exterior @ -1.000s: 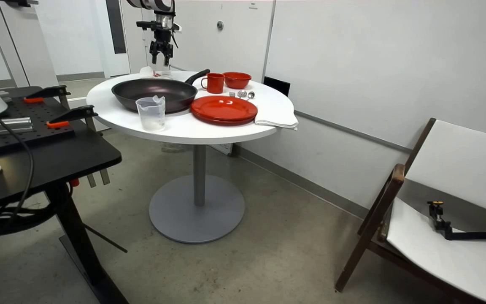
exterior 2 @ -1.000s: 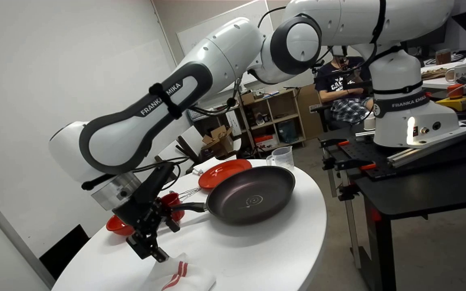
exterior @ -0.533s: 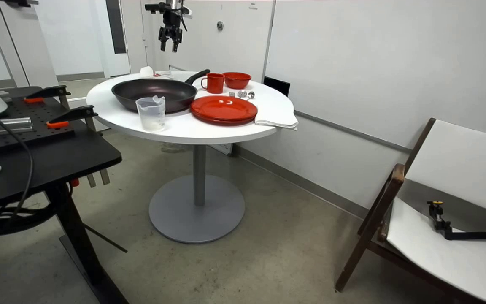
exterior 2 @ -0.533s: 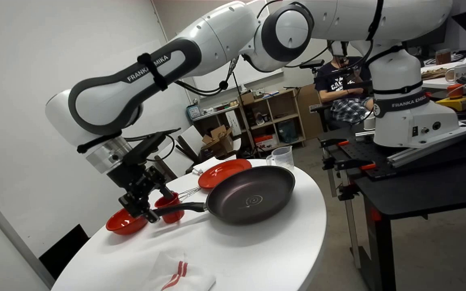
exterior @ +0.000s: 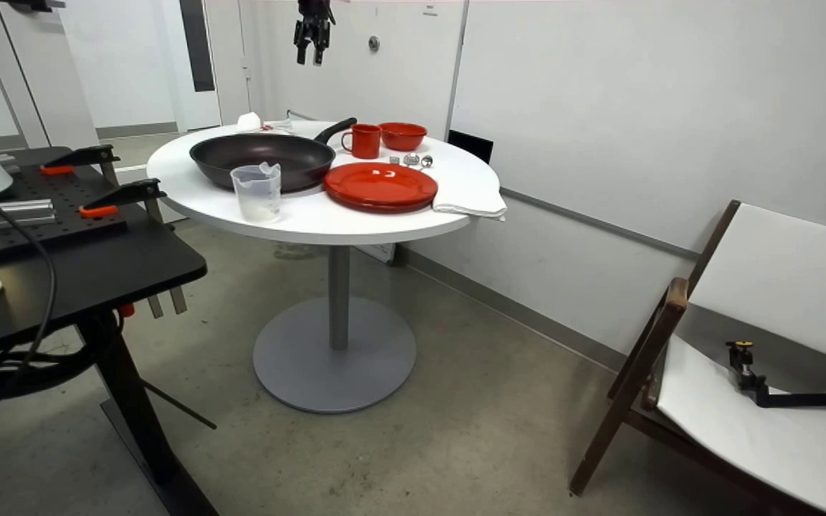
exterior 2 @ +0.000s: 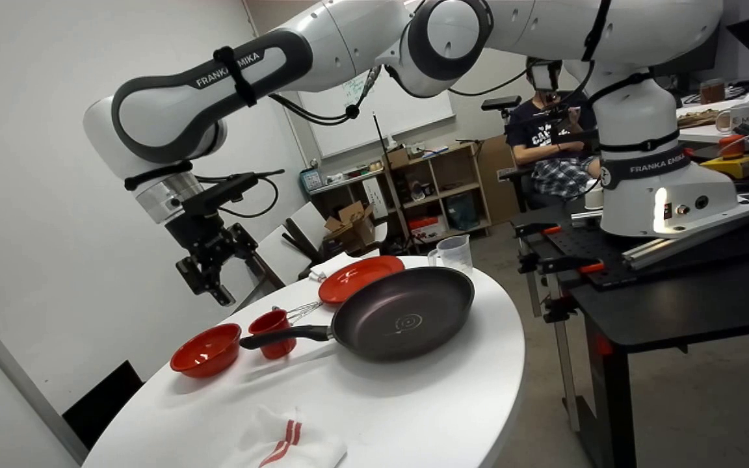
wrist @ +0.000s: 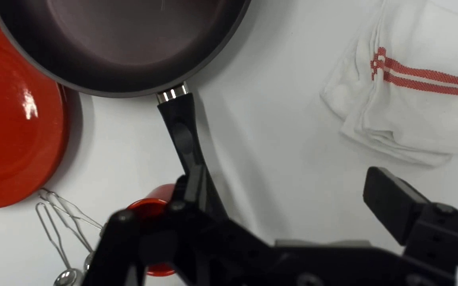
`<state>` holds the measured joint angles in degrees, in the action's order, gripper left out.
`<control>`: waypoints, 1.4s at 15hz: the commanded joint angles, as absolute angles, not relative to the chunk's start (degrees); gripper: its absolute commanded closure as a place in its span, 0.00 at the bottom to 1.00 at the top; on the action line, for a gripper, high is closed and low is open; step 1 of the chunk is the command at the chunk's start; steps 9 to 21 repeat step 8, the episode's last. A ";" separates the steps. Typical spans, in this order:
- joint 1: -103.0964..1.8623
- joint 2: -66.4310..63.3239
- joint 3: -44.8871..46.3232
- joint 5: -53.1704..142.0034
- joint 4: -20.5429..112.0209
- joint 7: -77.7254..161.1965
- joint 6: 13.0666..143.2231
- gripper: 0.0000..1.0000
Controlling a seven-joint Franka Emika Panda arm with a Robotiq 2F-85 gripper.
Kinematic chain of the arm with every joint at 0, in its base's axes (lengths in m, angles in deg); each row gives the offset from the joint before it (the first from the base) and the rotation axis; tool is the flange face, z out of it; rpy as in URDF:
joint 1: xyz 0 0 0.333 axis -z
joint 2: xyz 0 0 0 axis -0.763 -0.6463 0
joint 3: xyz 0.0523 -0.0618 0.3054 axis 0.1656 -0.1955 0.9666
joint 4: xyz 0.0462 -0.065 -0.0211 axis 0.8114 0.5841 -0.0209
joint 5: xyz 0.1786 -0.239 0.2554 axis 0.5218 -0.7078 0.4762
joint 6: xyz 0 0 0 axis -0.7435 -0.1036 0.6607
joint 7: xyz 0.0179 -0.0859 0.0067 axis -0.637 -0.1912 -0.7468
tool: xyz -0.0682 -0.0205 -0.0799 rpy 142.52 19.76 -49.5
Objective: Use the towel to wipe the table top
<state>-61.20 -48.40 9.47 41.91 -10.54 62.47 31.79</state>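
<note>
While the gripper is being held well above the round white surface, its fingers spread far apart, the striped towel is being carried loosely folded on that surface, apart from the pan. Another white cloth is being supported just beside the stacked red plates, one end overhanging the edge.

Red-striped towel on table top.
</note>
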 commanded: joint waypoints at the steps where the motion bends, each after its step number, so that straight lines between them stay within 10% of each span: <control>1: -58.35 -42.53 10.38 43.81 -2.89 63.31 32.46 0.00; 21: -59.95 -46.69 9.63 42.09 -8.52 62.54 31.88 0.00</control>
